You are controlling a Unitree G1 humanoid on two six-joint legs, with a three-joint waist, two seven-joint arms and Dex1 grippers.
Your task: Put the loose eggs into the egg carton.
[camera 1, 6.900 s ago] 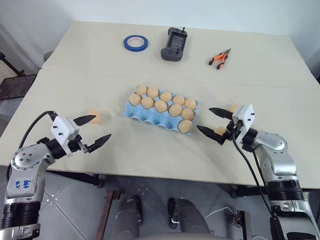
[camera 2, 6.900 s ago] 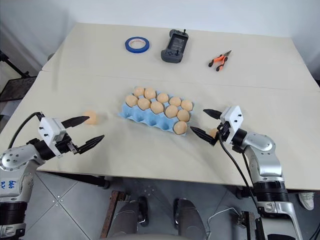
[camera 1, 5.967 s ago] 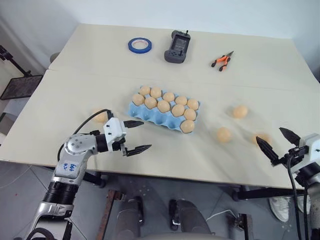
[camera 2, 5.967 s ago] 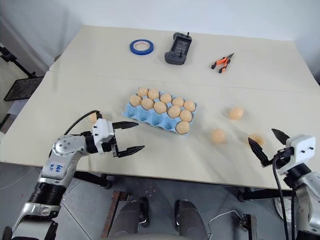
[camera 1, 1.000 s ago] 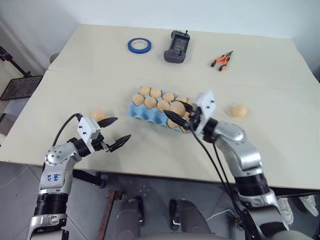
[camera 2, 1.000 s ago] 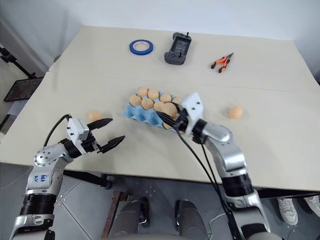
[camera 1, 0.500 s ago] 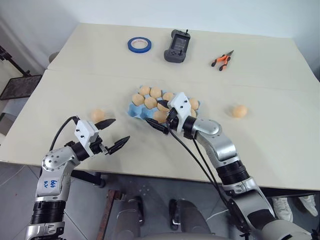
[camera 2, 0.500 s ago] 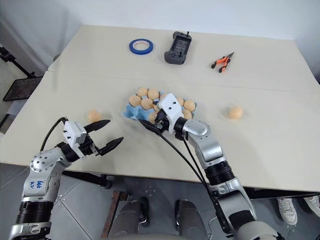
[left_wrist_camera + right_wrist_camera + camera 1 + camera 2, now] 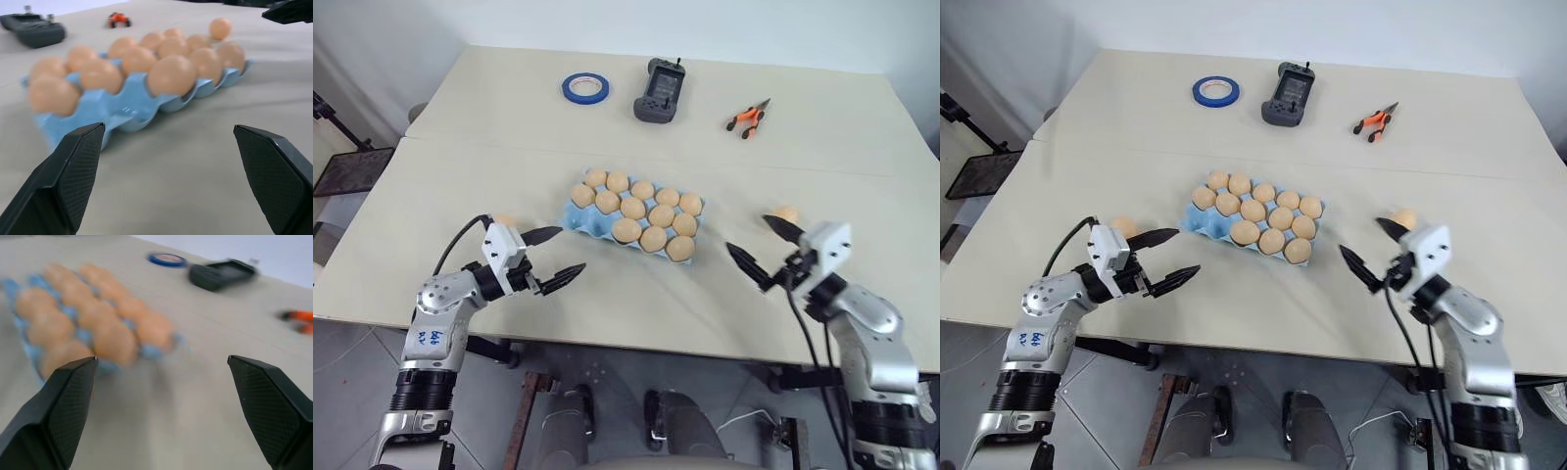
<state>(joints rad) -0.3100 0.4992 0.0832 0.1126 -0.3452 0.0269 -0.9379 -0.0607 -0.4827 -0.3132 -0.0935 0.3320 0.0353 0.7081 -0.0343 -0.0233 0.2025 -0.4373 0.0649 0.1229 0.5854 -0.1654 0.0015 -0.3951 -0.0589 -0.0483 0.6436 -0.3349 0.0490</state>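
The light blue egg carton [image 9: 590,223] lies at the table's middle with several tan eggs [image 9: 632,208] in its cups; two front cups at its left end are bare. One loose egg [image 9: 1122,226] rests just behind my left gripper [image 9: 570,251], which is open and level, pointing at the carton's left end. Another loose egg [image 9: 786,212] lies right of the carton, just behind the far finger of my right gripper [image 9: 749,235]. That gripper is open with nothing in it. The left wrist view looks along the carton [image 9: 137,100] to that far loose egg [image 9: 221,28].
At the table's far side lie a blue tape ring [image 9: 580,87], a dark handheld controller [image 9: 657,91] and orange-handled pliers [image 9: 745,117]. The table's front edge runs just below both grippers.
My right gripper let an egg go into the carton's front row, then swung far right to the loose egg there. My left gripper edged right, toward the carton.
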